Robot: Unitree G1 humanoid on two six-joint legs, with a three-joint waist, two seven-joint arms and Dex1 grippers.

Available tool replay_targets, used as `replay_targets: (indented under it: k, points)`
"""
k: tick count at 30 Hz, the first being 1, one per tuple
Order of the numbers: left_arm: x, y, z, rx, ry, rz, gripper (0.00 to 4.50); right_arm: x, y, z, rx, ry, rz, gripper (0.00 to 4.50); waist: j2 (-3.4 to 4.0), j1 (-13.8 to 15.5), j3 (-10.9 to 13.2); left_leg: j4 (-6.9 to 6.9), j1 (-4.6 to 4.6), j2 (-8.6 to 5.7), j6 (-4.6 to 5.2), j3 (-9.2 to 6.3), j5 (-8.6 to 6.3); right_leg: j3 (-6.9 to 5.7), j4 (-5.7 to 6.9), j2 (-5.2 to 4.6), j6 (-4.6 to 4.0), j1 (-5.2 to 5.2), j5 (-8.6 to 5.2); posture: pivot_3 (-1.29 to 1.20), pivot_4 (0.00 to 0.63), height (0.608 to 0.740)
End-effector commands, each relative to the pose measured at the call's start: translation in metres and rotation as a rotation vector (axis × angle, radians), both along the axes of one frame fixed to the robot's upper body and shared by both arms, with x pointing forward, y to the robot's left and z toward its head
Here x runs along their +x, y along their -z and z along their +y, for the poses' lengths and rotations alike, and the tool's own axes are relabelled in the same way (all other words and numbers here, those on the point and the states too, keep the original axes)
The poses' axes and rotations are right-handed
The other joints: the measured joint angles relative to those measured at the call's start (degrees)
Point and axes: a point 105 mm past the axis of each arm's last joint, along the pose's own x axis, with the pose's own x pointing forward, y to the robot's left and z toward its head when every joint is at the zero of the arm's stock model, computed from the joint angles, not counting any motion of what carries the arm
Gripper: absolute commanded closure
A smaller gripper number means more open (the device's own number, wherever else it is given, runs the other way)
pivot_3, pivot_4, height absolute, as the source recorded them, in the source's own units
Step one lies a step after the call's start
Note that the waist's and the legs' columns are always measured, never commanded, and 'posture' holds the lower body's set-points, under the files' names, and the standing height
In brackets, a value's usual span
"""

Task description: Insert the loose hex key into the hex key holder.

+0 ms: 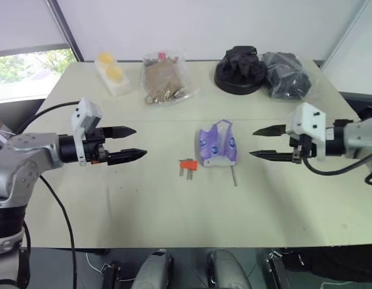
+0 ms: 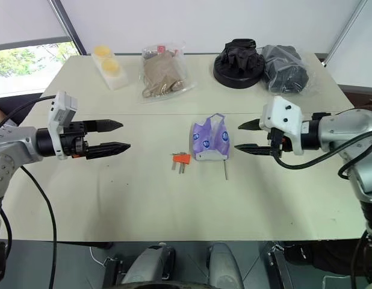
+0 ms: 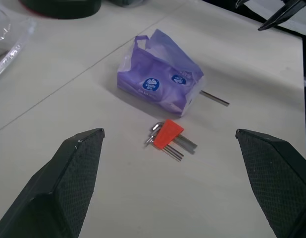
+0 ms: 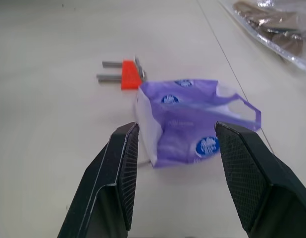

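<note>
The hex key holder [image 1: 187, 164], a small orange-red block with short grey keys sticking out, lies on the table [image 1: 144, 205] near the middle. Just right of it sits a purple tissue pack [image 1: 217, 144]. The loose hex key [image 1: 234, 177], a thin grey rod, pokes out from under the pack's near right corner. My left gripper [image 1: 139, 142] hovers open left of the holder and points toward it. My right gripper [image 1: 253, 143] hovers open right of the tissue pack, facing it. In the left wrist view the holder [image 3: 168, 133] and the key [image 3: 214, 97] lie ahead of the wide-spread fingers [image 3: 76, 168].
Along the table's far edge stand a clear tray with yellow pieces [image 1: 111, 72], a plastic bag of brown items [image 1: 165, 81], a black round object [image 1: 240, 69] and a dark bagged bundle [image 1: 288, 75]. Bare tabletop lies in front of the holder.
</note>
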Motion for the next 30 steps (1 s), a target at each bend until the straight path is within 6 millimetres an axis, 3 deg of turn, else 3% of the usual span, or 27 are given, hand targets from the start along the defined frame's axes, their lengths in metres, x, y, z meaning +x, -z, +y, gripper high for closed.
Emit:
replay_targets:
  k: [1, 12, 22, 30]
  points:
    - [0.002, -0.005, 0.001, -0.007, -0.014, -0.036, 0.07, 0.001, 0.007, 0.01, 0.016, -0.009, -0.023, 1.98, 0.0, 0.02, 0.0, 0.0, 0.0, 0.0, 0.0, 0.0, 0.0, 0.0, 0.01, 0.0, 0.0, 0.0, 0.0, 0.0, 0.15, 0.74]
    - [-0.002, 0.002, -0.004, -0.007, -0.033, -0.042, 0.07, 0.018, 0.072, 0.035, 0.046, 0.024, 0.045, 1.98, -0.01, -0.1, 0.0, 0.01, -0.01, -0.01, -0.11, 0.01, 0.06, 0.01, 0.06, 0.01, 0.0, -0.05, 0.0, 0.0, 0.15, 0.74]
    - [-0.009, 0.005, -0.004, -0.005, -0.044, -0.039, 0.07, 0.047, 0.082, 0.04, 0.063, 0.105, -0.057, 1.98, -0.01, -0.92, 0.0, 0.01, -0.01, -0.01, -0.25, -0.01, 0.14, 0.01, 0.09, 0.02, 0.0, -0.06, 0.0, 0.0, 0.15, 0.74]
    - [-0.012, 0.008, -0.005, -0.004, -0.057, -0.047, 0.07, 0.044, 0.113, 0.049, 0.002, 0.098, -0.03, 1.98, -0.01, -1.02, 0.0, -0.02, 0.0, -0.01, -0.26, -0.02, 0.15, 0.01, 0.11, 0.04, 0.0, -0.08, 0.0, 0.0, 0.15, 0.74]
